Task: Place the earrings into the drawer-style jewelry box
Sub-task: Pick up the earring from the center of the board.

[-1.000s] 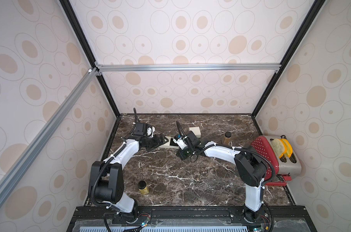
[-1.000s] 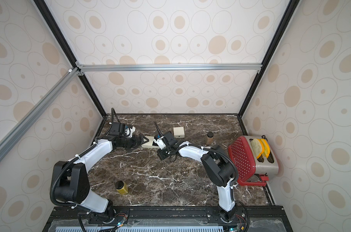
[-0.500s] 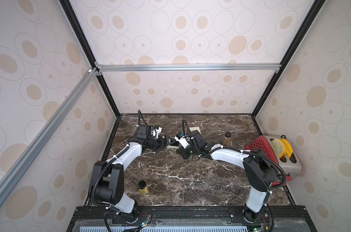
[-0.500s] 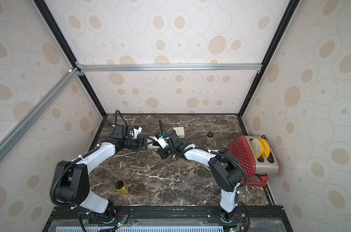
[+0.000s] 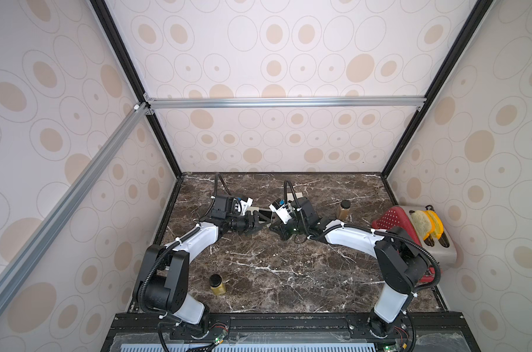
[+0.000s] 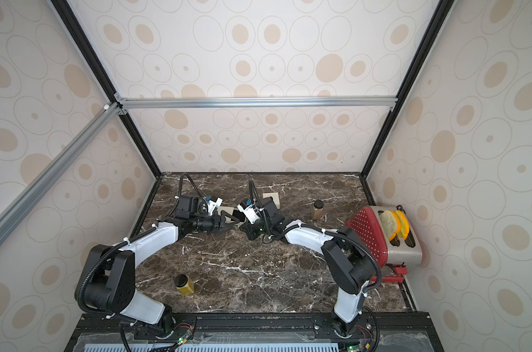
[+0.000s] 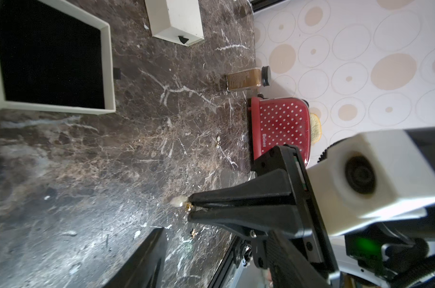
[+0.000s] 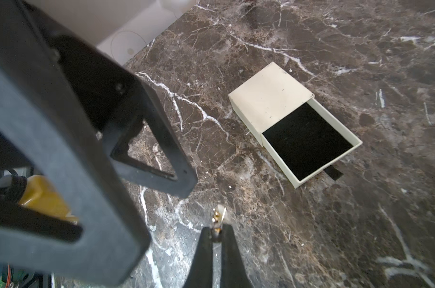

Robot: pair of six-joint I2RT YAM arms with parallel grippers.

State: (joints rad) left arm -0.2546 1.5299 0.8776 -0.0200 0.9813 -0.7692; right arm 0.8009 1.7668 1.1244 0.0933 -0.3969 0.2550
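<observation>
Our right claw (image 8: pixel 216 230) pinches the earring (image 8: pixel 217 216) at its very tip; our open, empty left claw (image 5: pixel 262 224) could knock it loose.

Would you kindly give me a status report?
Right gripper shut on earring. Left gripper open, close by. Drawer open, empty. Path unobstructed.

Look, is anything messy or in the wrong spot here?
Nothing looks spilled or broken. One odd thing: a tiny gold bit lies loose on the marble table, away from the open jewelry box. It may be the mate of the earring in the right claw.
</observation>
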